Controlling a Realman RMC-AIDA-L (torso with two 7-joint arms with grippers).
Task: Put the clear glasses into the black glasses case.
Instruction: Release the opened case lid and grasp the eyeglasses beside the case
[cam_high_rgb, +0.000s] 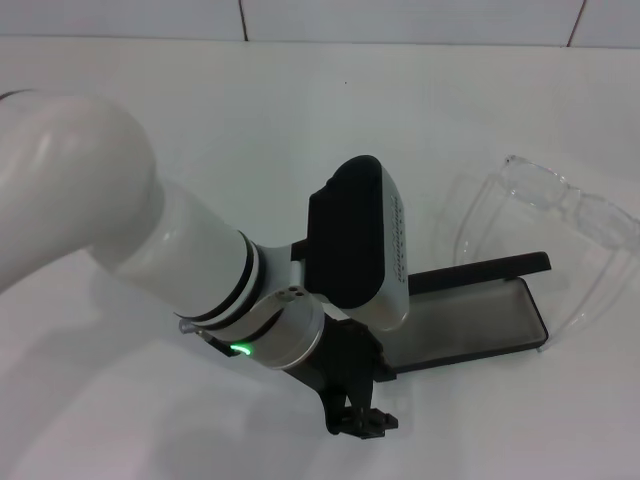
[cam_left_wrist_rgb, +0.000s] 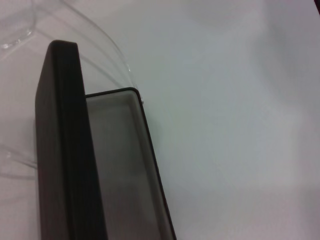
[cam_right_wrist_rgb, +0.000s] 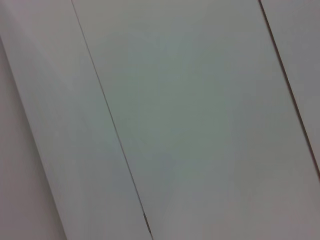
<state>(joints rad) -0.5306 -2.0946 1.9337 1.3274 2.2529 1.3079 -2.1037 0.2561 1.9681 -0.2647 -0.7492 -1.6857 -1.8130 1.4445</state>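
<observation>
Head view: I see the glasses (cam_high_rgb: 560, 225) on the desk (cam_high_rgb: 250, 110), just behind the open case (cam_high_rgb: 470, 320). The left end effector (cam_high_rgb: 362, 420) sits at the case's near end; grip I cannot tell.

Left wrist view: lining bare.

Right wrist view: only wall panels.

Judgement: light, slippery, springy plastic; take the bridge.

Black glasses case (cam_high_rgb: 470, 325) open on desk (cam_high_rgb: 200, 120); clear glasses (cam_high_rgb: 570, 215) just behind it, right; left tool (cam_high_rgb: 360, 415) at case's left end.

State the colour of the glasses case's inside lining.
Grey lining inside the black case; clearest in the left wrist view.
</observation>
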